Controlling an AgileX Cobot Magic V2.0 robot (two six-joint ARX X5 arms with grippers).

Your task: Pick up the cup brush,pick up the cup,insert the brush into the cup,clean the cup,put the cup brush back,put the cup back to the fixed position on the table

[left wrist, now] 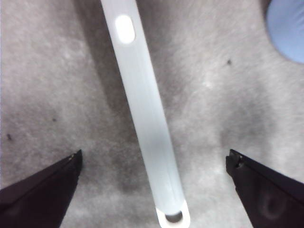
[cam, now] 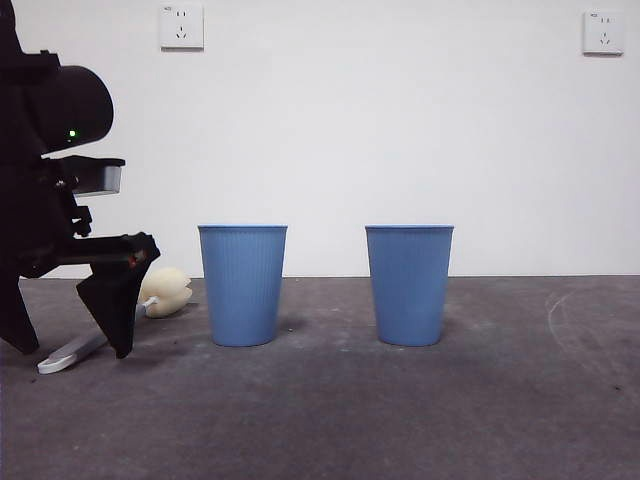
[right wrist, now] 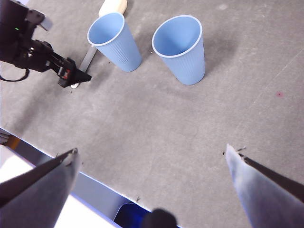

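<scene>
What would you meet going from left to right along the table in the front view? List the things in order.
Left end effector, lowered over the cup brush handle → the brush's cream sponge head → first blue cup → second blue cup.

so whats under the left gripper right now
The cup brush lies flat on the table, its grey handle running between the open jaws of the left gripper. The sponge head is outside the wrist view; one jaw covers part of the handle from the front.

Plain white wall point(cam: 400, 130) behind; two wall sockets point(cam: 181, 27) high up.
</scene>
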